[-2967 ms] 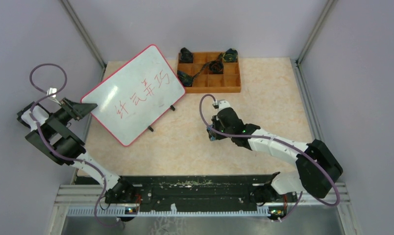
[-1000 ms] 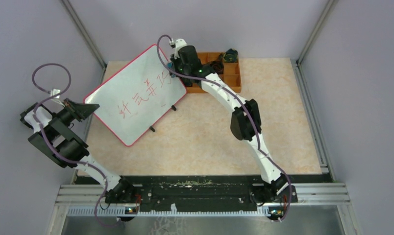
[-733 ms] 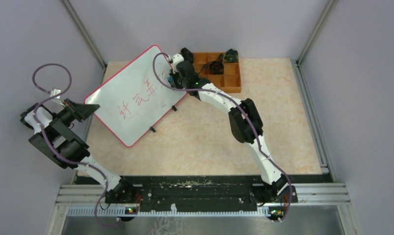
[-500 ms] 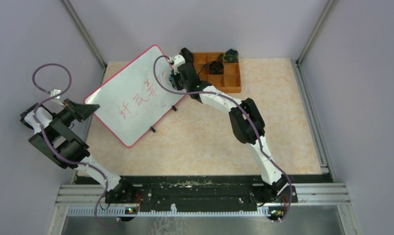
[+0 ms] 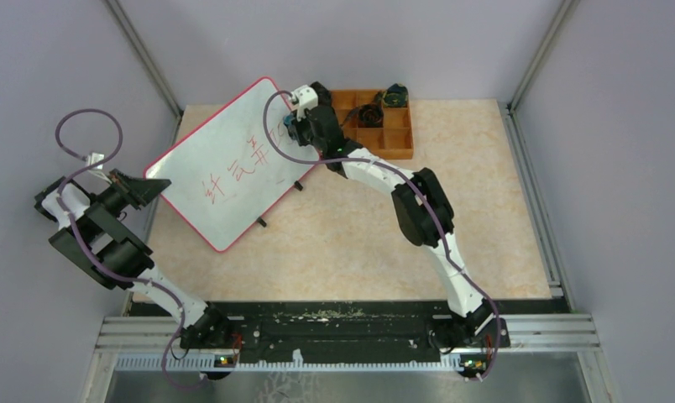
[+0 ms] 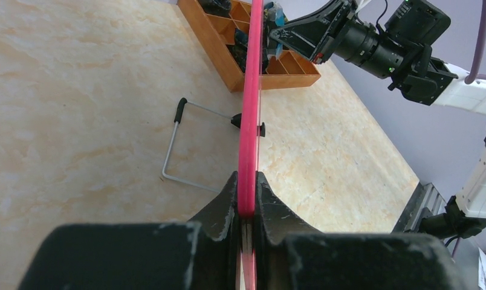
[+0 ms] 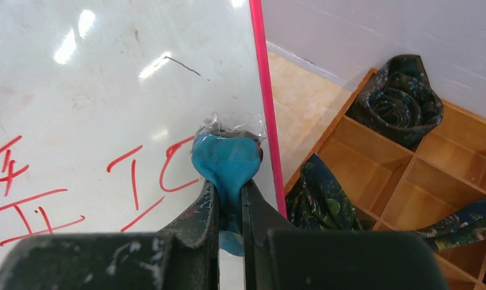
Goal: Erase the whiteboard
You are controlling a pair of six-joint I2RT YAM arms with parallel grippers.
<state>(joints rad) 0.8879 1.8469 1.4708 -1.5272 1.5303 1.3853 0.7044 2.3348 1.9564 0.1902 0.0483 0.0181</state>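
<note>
You've got two arms bolted at the near edge of the desk (image 5: 485, 185), both in play. Your left claw (image 6: 246, 193) sits out at the near-left and is clamped shut on the whiteboard (image 5: 225, 168), with the thin red rim pinched edge-on between both fingers in the left wrist view. That's one whiteboard, on the left half of the desk. It stands tilted rather than flat, with its near-left corner in that claw and its far corner reaching toward the back. Two small black feet (image 5: 297, 185) show along its right edge in the top view, and one bent wire leg (image 6: 174, 151) rests on the desk behind it in the left wrist view. One line of red handwriting (image 5: 233, 172) runs across the white face. Your right arm stretches far forward, and your right claw (image 7: 230, 190) is at the board's far right corner, closed on one blue wad (image 7: 225, 160). The wad has a bit of crinkled clear film at its top. It's pressed against the board face just inside the red rim, right beside the last red strokes. Just beyond and to the right of that corner is one brown wooden tray (image 5: 397, 138), split into compartments. Three dark patterned fabric pieces (image 7: 398, 99) show in it in the right wrist view, one rolled up, and I can't tell the full count of compartments.
</note>
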